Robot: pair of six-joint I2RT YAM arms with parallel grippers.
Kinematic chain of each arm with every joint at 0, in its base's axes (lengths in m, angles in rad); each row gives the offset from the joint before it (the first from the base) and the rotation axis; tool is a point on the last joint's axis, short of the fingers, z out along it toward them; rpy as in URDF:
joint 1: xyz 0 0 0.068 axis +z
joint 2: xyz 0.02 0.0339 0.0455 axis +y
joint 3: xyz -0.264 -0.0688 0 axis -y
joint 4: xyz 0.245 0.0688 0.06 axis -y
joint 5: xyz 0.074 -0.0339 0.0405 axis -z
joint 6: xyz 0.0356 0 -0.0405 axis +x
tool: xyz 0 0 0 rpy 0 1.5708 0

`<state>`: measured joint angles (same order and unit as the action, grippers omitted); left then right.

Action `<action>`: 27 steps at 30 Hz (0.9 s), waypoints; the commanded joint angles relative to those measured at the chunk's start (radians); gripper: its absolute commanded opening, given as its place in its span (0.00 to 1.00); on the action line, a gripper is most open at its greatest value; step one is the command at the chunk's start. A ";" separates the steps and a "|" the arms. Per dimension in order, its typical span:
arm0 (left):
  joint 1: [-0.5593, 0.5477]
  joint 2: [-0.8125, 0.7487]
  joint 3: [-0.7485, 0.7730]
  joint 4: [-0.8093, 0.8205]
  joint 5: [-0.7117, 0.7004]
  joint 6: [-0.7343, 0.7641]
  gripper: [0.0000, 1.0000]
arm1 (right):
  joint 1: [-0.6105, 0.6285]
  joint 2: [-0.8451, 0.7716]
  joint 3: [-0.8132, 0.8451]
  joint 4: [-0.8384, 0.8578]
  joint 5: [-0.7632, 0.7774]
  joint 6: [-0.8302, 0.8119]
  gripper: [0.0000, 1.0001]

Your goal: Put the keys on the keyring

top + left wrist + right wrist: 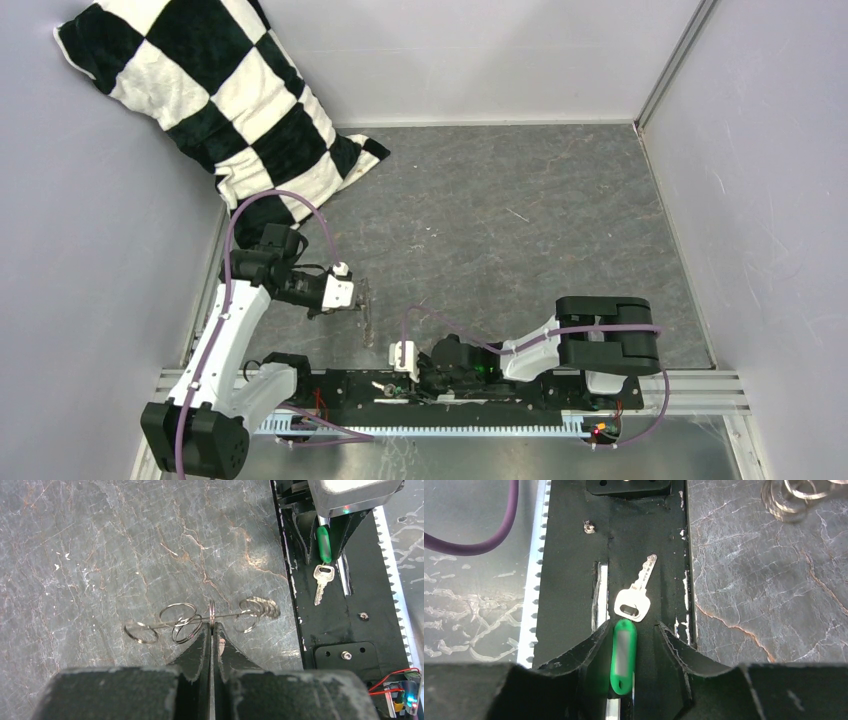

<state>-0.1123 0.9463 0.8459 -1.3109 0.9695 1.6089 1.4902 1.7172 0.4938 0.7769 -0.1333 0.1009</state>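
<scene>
Between the spread fingers (591,647) of the right gripper (634,627), the green tag (623,655) of the keys (633,605) lies untouched on the black base plate (569,580), near the table (764,605) edge. The left gripper (211,627) has its fingers pressed together on the keyring (227,615) wire, with bare table all around.

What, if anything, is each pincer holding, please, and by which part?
The left pincer is shut on the keyring, pinching its thin wire mid-span. The right pincer holds nothing; its open jaws straddle the green key tag.
</scene>
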 commanded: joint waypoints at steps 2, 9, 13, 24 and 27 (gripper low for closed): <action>0.005 -0.013 0.008 -0.034 0.019 0.058 0.02 | 0.003 0.031 0.052 -0.011 -0.003 -0.001 0.40; 0.005 -0.026 0.004 -0.072 -0.002 0.104 0.02 | -0.002 0.040 0.063 -0.009 -0.026 -0.005 0.39; 0.005 -0.029 0.008 -0.076 -0.002 0.109 0.02 | -0.005 0.028 0.048 0.001 -0.026 -0.004 0.30; 0.005 -0.030 0.005 -0.102 0.015 0.140 0.02 | -0.029 -0.025 0.054 -0.059 -0.056 -0.060 0.00; 0.003 -0.023 -0.001 -0.114 0.032 0.159 0.02 | -0.043 -0.116 0.059 -0.152 -0.043 -0.172 0.00</action>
<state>-0.1127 0.9264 0.8459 -1.3891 0.9588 1.6909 1.4673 1.7176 0.5312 0.7193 -0.1822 0.0616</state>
